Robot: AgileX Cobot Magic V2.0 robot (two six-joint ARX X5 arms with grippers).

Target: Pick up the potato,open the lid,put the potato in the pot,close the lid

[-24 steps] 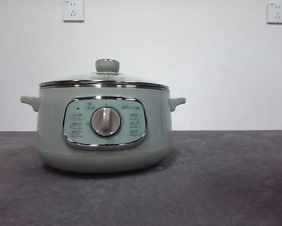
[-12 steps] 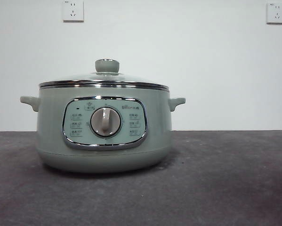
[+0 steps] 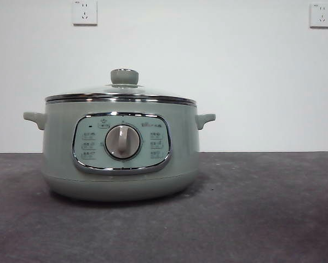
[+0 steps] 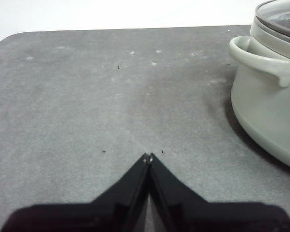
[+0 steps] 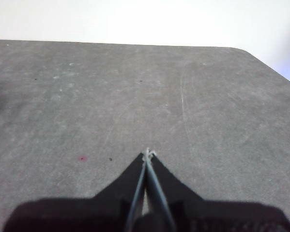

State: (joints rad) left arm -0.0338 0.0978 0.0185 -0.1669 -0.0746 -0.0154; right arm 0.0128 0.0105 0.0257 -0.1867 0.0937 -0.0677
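pot: smooth satin sage-green shell, glossy chrome frame round its panel | lid: clear glass, shiny steel rim, matt green knob | counter: dark grey, matt, finely rough, pale scuffs | left claw, right claw: matt black

Backdrop: plain white wall, evenly lit. Two white square wall sockets high up, one at upper left, one at upper right. Dark grey matte worktop, faintly scuffed and speckled, with a rounded corner in the wrist views.
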